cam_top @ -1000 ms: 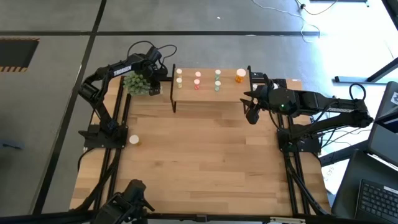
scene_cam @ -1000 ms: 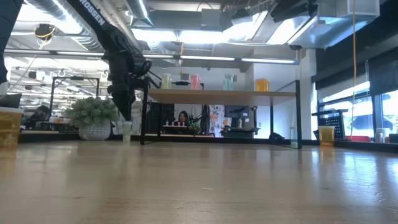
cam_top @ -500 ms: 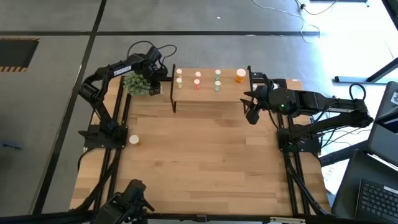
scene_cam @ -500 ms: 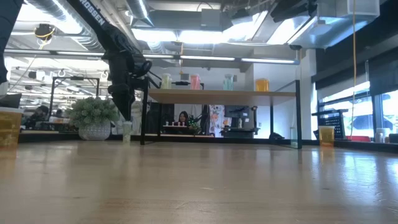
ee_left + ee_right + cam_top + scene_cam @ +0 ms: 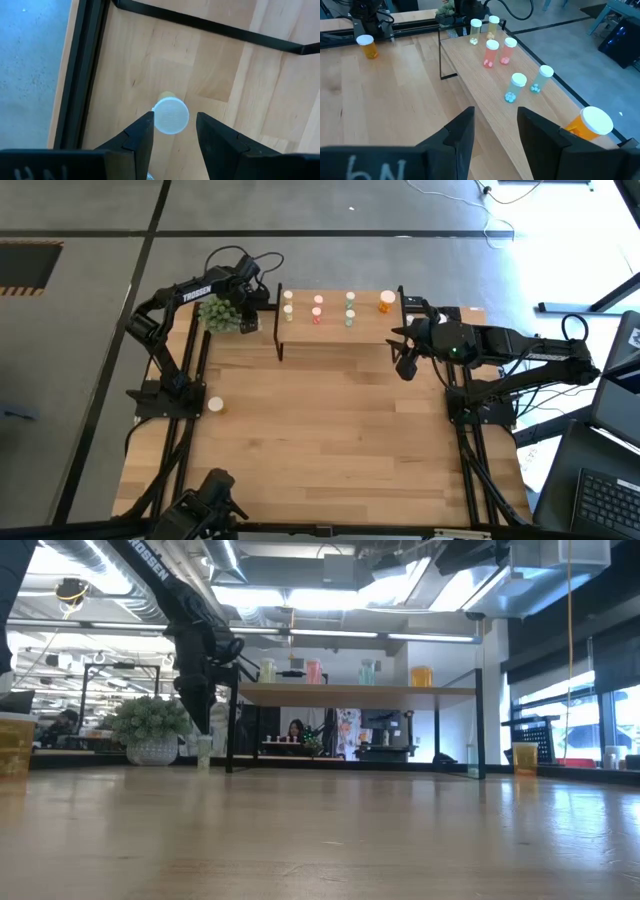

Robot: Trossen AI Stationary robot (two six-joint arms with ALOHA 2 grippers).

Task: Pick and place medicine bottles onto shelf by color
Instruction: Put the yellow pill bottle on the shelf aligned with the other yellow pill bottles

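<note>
The shelf [image 5: 340,328] stands at the table's far middle and carries small medicine bottles in pairs: yellowish [image 5: 288,303], pink-red [image 5: 318,308] and green [image 5: 350,308], plus a larger orange one [image 5: 386,302]. My left gripper [image 5: 175,125] hangs open by the shelf's left legs, pointing down over one small pale-capped bottle [image 5: 171,116]. That bottle stands upright on the table [image 5: 204,752], and the fingers are on either side of its cap, just above it. My right gripper [image 5: 495,125] is open and holds nothing, raised off the shelf's right end [image 5: 403,365].
A green spiky plant ball in a pot [image 5: 225,313] sits just left of my left gripper. An orange bottle [image 5: 214,406] stands on the table near the left arm's base. The shelf's black legs [image 5: 279,340] stand close to the left gripper.
</note>
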